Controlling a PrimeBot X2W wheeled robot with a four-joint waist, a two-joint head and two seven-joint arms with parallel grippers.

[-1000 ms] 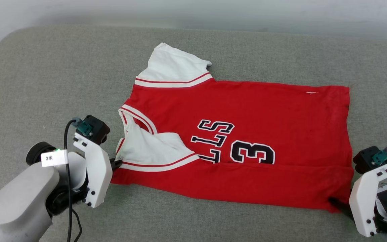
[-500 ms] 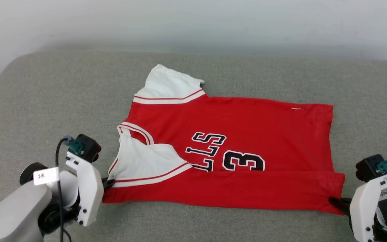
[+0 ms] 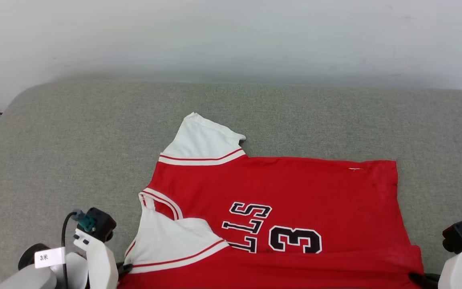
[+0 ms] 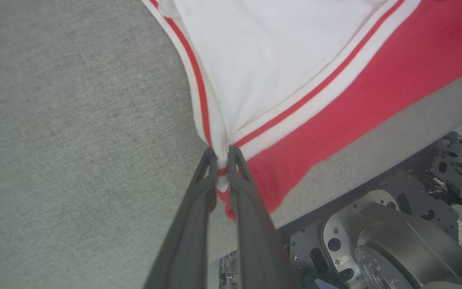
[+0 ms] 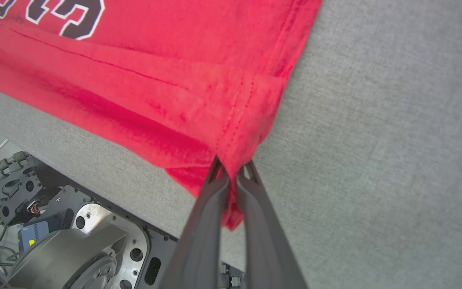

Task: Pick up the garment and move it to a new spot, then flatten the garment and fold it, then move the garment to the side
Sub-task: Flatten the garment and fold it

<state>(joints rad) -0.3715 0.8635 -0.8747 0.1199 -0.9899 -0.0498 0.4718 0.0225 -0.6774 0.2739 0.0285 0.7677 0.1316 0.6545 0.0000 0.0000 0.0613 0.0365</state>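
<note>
The garment [image 3: 295, 188], a red jersey with white sleeves, black lettering and a "3", lies flat on the grey cushion with its near long edge folded up over the front. One white sleeve [image 3: 203, 140] points to the far side; the other [image 3: 171, 245] lies folded onto the chest. My left gripper [image 4: 223, 154] is shut on the garment [image 4: 335, 100] at the striped shoulder trim, seen at the lower left in the head view [image 3: 123, 268]. My right gripper [image 5: 233, 166] is shut on the garment [image 5: 155, 80] at its hem corner, at the lower right in the head view [image 3: 417, 277].
The grey cushion [image 3: 74, 140] stretches wide to the left and behind the garment, up to a pale wall [image 3: 231, 36]. Its near edge drops off just below both grippers, with the robot's base and wheels [image 4: 395, 241] underneath.
The head camera has tilted up, so the whole picture slid down. Across the frames the left gripper drew the garment's near edge closer to the cushion's front edge, keeping its hold, and the right gripper closed on the hem corner.
</note>
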